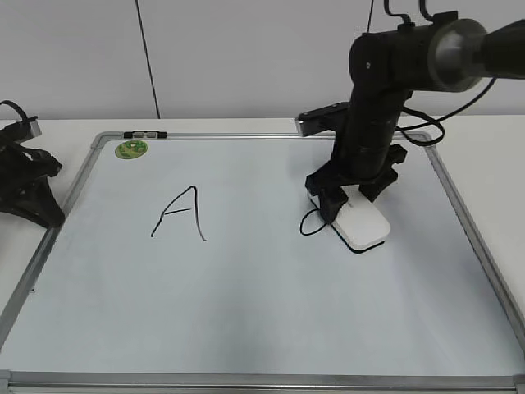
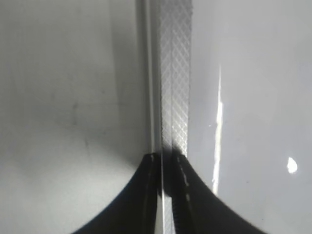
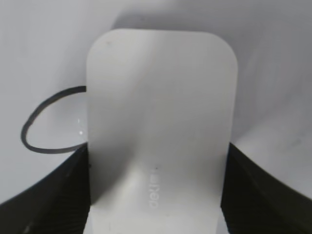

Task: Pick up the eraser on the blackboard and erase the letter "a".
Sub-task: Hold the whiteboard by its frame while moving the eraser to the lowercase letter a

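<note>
While right pincer (image 1: pixel 348 199) clamps the eraser (image 1: pixel 362 226) right of frame center on the blackboard (image 1: pixel 246 328), letter "a" (image 1: pixel 312 222) remnant touches eraser's left edge; left pincer (image 2: pixel 163 161) looks shut, parked far left.

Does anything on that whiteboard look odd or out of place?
Only the letter "a": just its left loop shows, the rest hidden under or wiped by the eraser in the right gripper. The capital A looks intact.
</note>
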### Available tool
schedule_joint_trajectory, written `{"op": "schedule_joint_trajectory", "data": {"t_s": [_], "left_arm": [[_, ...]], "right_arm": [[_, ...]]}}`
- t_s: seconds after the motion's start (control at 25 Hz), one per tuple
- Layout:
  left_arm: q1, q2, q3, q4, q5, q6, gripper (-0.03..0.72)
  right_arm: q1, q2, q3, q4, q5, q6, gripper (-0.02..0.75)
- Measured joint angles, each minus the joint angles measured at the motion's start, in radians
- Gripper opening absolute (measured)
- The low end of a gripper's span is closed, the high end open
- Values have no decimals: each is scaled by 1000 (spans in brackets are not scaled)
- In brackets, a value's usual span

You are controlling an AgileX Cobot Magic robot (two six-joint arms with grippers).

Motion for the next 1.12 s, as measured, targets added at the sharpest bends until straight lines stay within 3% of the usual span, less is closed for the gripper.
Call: {"op": "schedule_joint_trajectory", "data": {"t_s": [0.52, 1.12], "left_arm": [[0, 0, 0, 0, 0, 0, 42], [0, 0, 0, 0, -2, 0, 42]], "right_arm": [[194, 12, -13, -1, -1, -3, 525], [193, 12, -13, -58, 1, 56, 525]]}}
